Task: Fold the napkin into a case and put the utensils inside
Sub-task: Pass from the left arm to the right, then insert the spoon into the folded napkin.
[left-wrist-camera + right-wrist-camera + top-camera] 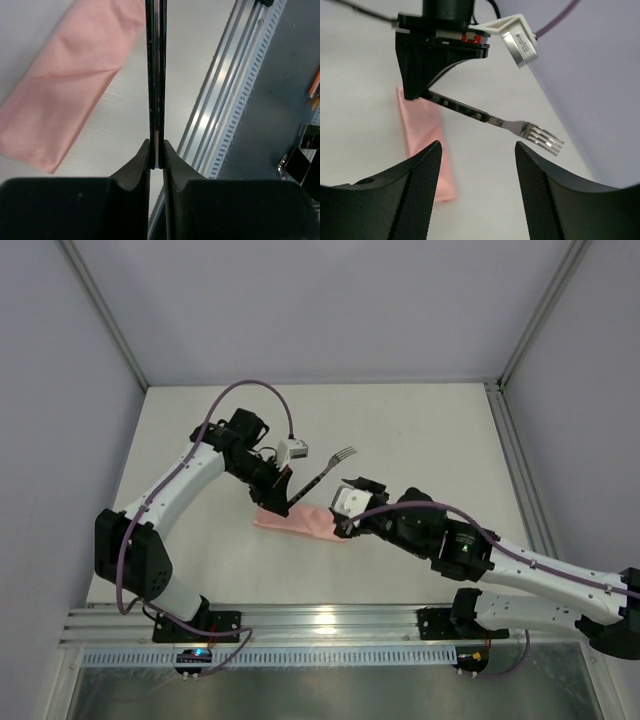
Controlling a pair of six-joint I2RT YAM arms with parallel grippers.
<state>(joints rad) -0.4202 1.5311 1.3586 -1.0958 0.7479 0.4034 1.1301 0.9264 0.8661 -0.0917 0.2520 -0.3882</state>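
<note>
The napkin lies folded as a narrow salmon-pink case point(300, 524) point(70, 80) point(422, 135) flat on the table. My left gripper point(283, 492) point(157, 155) is shut on the end of the dark handle of the fork point(322, 474) point(156, 75) point(490, 118). The fork hangs in the air above the case's far side, its silvery prongs point(344, 454) point(545, 139) pointing away to the right. My right gripper point(340, 508) point(477, 150) stands open at the case's right end, below the fork, with nothing between its fingers.
The aluminium rail point(320, 625) point(225, 100) runs along the table's near edge. Frame posts point(105, 320) and grey walls close the back and sides. White tabletop point(430, 430) stretches behind and to the right of the arms.
</note>
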